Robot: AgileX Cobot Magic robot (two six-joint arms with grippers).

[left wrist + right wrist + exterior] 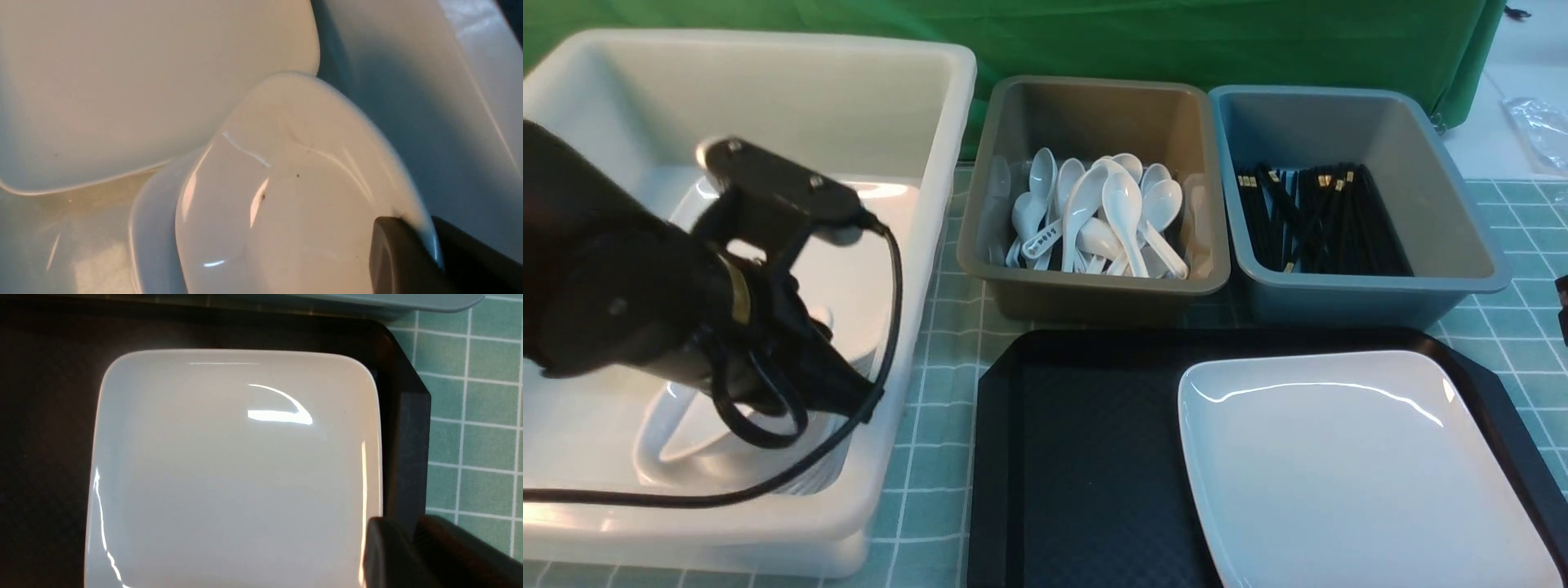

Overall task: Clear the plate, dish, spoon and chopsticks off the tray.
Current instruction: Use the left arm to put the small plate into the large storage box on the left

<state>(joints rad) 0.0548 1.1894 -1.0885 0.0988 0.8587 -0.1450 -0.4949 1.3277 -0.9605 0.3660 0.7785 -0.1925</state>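
Clearing station seen from the front and from both wrists. The only writing visible is a short row of dark printed marks on the handle of one of the spoons [1045,239], too small to read; no brand or label shows elsewhere. The left arm [621,302] reaches forward and angles down into the white tub [931,122], its cable looping over the tub's near wall. In the left wrist view the left gripper [425,222] straddles the rim of the small white dish [286,183], one of its fingers [396,253] inside the rim and the other outside, pinching it; the dish sits tilted inside the tub, beside a larger white plate [143,81] that lies there. In the right wrist view the right gripper [410,522] hangs over the right edge of the plate [1347,465]. Its fingers [388,555] stand close together with a narrow gap, and they hover well above the plate, not gripping the rim. The plate lies flat on the right half of the black tray [1086,457], whose left half is bare. The spoons are heaped in the olive bin [1094,98]. The black, gold-banded chopsticks [1319,220] lie in the blue-grey bin [1462,204]. Both bins stand beyond the tray on a green checked cloth [931,343].
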